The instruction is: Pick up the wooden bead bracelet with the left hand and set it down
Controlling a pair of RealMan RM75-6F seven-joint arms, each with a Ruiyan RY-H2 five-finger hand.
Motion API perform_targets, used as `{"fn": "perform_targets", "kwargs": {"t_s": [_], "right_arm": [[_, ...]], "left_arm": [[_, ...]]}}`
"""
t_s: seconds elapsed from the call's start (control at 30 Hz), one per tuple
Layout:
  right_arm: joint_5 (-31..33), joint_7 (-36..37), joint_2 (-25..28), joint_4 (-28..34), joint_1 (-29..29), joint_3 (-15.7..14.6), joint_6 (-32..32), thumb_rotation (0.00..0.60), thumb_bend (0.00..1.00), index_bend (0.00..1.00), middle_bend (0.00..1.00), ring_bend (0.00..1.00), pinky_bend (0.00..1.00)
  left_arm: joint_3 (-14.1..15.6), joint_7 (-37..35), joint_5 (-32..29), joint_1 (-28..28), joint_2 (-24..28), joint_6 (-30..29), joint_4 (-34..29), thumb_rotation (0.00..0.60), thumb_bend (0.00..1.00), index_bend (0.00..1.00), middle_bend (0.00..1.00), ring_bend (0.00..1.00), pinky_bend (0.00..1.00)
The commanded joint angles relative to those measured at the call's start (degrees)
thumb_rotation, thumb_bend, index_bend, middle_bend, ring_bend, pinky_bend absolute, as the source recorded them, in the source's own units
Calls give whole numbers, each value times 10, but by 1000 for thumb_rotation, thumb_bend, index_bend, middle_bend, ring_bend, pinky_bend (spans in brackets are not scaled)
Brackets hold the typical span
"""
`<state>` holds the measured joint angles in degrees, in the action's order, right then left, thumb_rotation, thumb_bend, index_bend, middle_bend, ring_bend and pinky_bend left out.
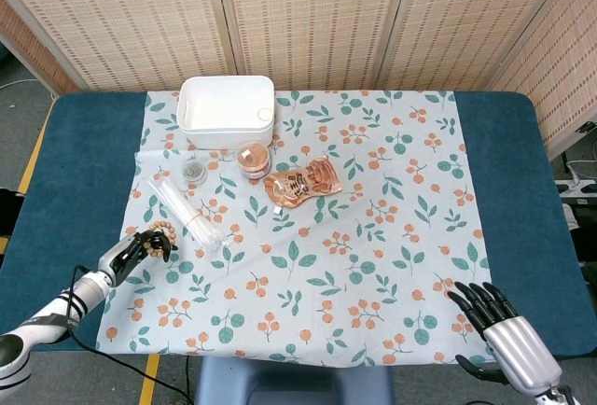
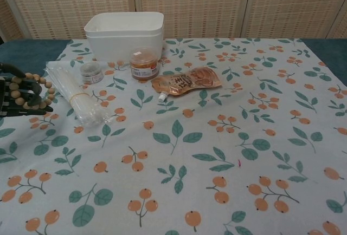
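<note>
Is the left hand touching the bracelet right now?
Touching. In the chest view the left hand's dark fingers pass through the bracelet, whose beads loop around them. The head view agrees: the beads sit on the fingers.
</note>
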<state>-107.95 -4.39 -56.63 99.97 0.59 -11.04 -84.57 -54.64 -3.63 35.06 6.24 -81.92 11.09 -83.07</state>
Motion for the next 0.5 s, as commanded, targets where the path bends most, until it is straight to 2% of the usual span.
{"fn": "perform_targets", "kwargs": {"t_s": [0.03,0.27,0.37,0.43,0.47,0.5], "right_arm": [[-1,0,0,0,0,0,-1,464,204,0,0,0,0],[0,-1,0,-1,-1,1,-1,465,204,0,0,0,0],[1,-2,0,-1,-1,1,-2,464,204,0,0,0,0],[1,-2,0,-1,-1,2,-2,464,204,0,0,0,0],[1,-2,0,-1,-1,2,-2,463,204,0,0,0,0],[2,-2,-1,-1,-1,2,-2,463,204,0,0,0,0]], "left_arm": [[-3,-3,7,-2,-1,4,-1,97,710,569,637,287,0],[-8,-12,20,-4,-5,11,-3,80,879,564,635,287,0],[-13,-12,24,-5,-8,20,-2,26,979,561,630,287,0],[-14,-5,30,-3,-8,33,1,0,1000,539,598,279,0],[-14,-3,33,-2,-7,41,2,14,1000,523,575,269,0],[-14,2,36,-1,-6,45,4,65,1000,496,539,249,0]]}}
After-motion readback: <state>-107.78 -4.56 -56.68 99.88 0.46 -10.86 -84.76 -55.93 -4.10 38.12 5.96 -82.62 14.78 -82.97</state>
